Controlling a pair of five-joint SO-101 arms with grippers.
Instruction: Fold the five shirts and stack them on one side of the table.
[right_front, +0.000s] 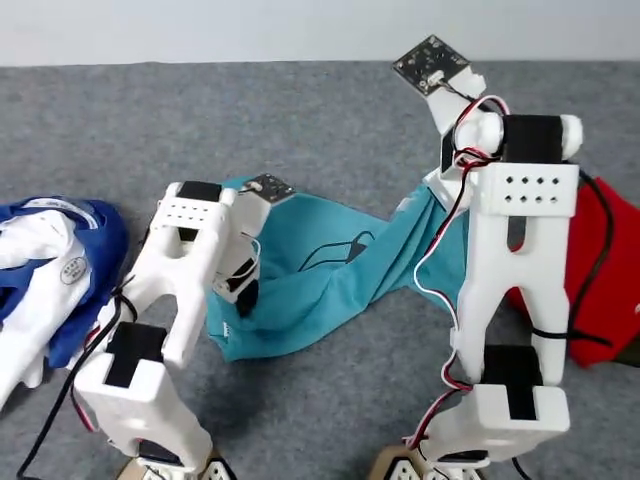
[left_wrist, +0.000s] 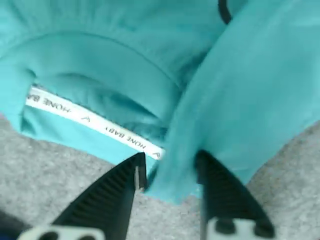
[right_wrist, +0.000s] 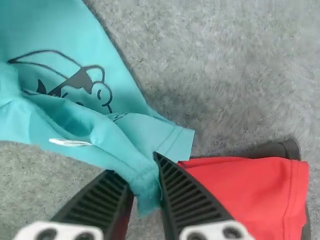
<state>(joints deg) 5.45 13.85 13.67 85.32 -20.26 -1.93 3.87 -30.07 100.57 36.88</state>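
Well, the grey desk (right_front: 300, 110) carries everything, and the biggest thing on it is the teal shirt (right_front: 330, 270), which lies between my two pincers with its long axis running from one to the other, one end in each. A heap of blue and white shirts (right_front: 50, 270) lies well apart from the left pincer, on its outer side, away from the teal cloth. The red shirt (right_wrist: 240, 185) lies just beside the right pincer, and its edge meets the teal hem there.

Neither arm is nearer, since each has its own end, so I judge the next move turns on lifting the shirt and spreading its ends apart. The left arm is bent low, wrist tipped down over the cloth; the right arm stands taller and reaches further forward.

The right pincer (right_wrist: 136, 167) is shut on the lifted teal hem. The left pincer (left_wrist: 169, 159) is closing on a bunched fold of teal, with the white collar tape (left_wrist: 95, 122) just beyond its tips.
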